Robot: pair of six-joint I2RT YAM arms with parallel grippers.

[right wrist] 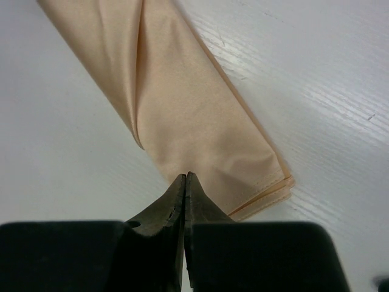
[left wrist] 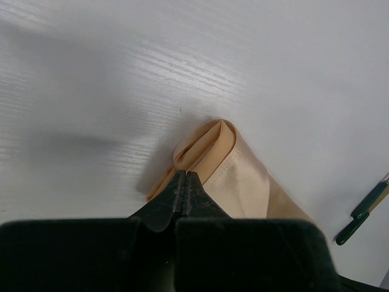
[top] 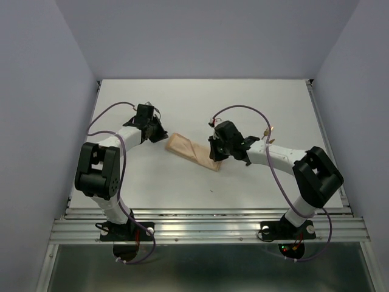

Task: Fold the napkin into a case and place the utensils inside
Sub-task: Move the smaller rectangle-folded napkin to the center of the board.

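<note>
Just ahead of the left tool (left wrist: 185, 176) the case (left wrist: 237, 176) ends in loose layers that stand up from the surface (left wrist: 91, 73); that end could spring open if the tips drag across it, since cloth this thin probably holds a crease poorly; at the right tool (right wrist: 185, 177) the stacked edges lie flat and tight, so a utensil pushed in may shove the whole case along rather than slide inside; the utensils (left wrist: 364, 210) lie off to the left tool's right, clear of the cloth, and look slim enough to slip from a pinch. Both tools have their jaws pressed together; each tip sits at the cloth's near edge; whether either pinches a layer I cannot tell.
</note>
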